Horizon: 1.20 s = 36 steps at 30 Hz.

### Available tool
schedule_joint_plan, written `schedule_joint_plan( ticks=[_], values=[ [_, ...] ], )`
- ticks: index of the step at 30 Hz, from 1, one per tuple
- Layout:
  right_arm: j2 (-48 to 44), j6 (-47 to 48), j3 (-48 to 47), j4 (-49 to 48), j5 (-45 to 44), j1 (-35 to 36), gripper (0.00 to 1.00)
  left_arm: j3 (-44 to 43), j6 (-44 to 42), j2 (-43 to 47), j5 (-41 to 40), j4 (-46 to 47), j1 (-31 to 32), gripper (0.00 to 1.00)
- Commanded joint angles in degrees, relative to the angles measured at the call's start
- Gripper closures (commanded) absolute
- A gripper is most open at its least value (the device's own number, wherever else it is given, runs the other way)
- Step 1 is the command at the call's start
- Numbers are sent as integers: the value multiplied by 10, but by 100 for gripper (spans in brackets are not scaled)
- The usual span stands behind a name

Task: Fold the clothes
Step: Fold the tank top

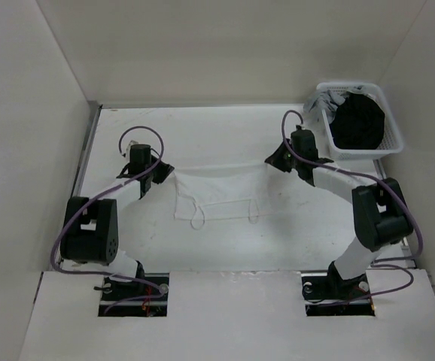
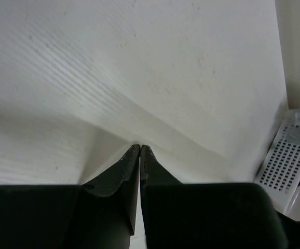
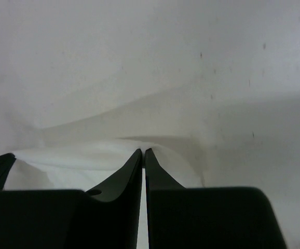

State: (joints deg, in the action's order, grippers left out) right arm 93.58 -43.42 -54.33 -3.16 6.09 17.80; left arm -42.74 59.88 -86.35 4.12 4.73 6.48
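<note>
The clothes (image 1: 217, 192), a thin white garment, hang stretched between my two grippers over the middle of the table. Thin white strings (image 1: 197, 218) loop below its lower edge. The left gripper (image 1: 162, 171) pinches the garment's left top corner, the right gripper (image 1: 275, 159) its right top corner. In the left wrist view the left gripper (image 2: 140, 147) is shut, and taut ribbed fabric (image 2: 87, 78) runs away from its tips. In the right wrist view the right gripper (image 3: 143, 151) is shut on a fold of the white fabric (image 3: 77, 161).
A white perforated basket (image 1: 394, 143) stands at the back right corner, holding a black garment (image 1: 357, 120) and a grey cloth (image 1: 330, 101). The basket's wall (image 2: 285, 166) shows in the left wrist view. White walls enclose the table on three sides.
</note>
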Motion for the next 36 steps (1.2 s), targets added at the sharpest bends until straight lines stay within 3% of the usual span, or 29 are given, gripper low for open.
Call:
schedule_joint_plan(
  ticks=[1, 6, 11, 26, 36],
  values=[
    [34, 15, -67, -58, 39, -21, 92, -42, 12, -27, 2, 98, -19, 98],
    [12, 18, -47, -62, 36, -21, 91, -20, 2, 15, -3, 106, 1, 98],
    [-30, 15, 26, -92, 35, -21, 91, 41, -8, 73, -14, 113, 32, 98],
    [-177, 3, 207, -115, 3, 6, 91, 244, -10, 303, -15, 77, 45, 98],
    [-146, -19, 258, -132, -19, 37, 91, 322, 4, 309, -17, 104, 66, 98]
  ],
)
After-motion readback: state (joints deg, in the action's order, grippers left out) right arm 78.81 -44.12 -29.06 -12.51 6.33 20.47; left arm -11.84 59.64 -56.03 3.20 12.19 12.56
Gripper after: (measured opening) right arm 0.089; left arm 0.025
